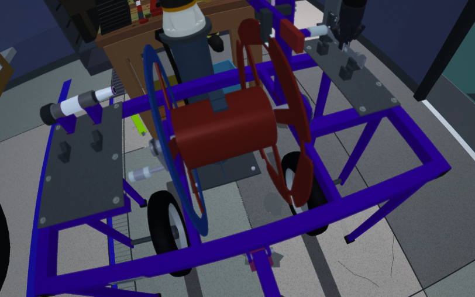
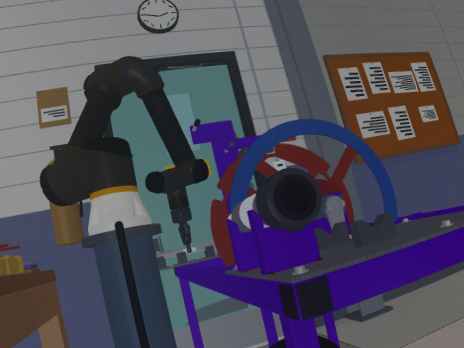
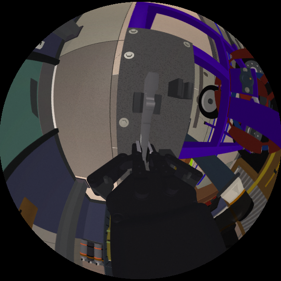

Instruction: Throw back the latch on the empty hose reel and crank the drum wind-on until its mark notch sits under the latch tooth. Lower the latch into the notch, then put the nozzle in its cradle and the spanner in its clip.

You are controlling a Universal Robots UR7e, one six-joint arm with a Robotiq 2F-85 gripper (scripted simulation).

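The grey spanner [image 3: 148, 104] lies along the far grey shelf plate [image 1: 350, 78], its shaft passing through the nearer black clip block [image 3: 146, 103], while a second black block [image 3: 180, 88] stands beside it. The nozzle [image 1: 75, 104], black and white, rests in the blue cradle at the rear of the other shelf plate [image 1: 82, 164]. The red drum [image 1: 224, 128] sits mid-frame with the blue handwheel [image 1: 175, 147] on one side. The red latch [image 1: 291, 34] sits near the top of the drum's red flange. My gripper [image 3: 143, 154] stands over the far shelf, closed on the spanner's handle end.
A wooden bench [image 1: 140, 38] with a blue bin stands behind the robot's pedestal [image 1: 191, 56]. The blue cart frame [image 1: 315, 213] surrounds the drum, with two wheels [image 1: 168, 227] beneath. A white crank handle [image 1: 140, 173] sticks out by the handwheel hub.
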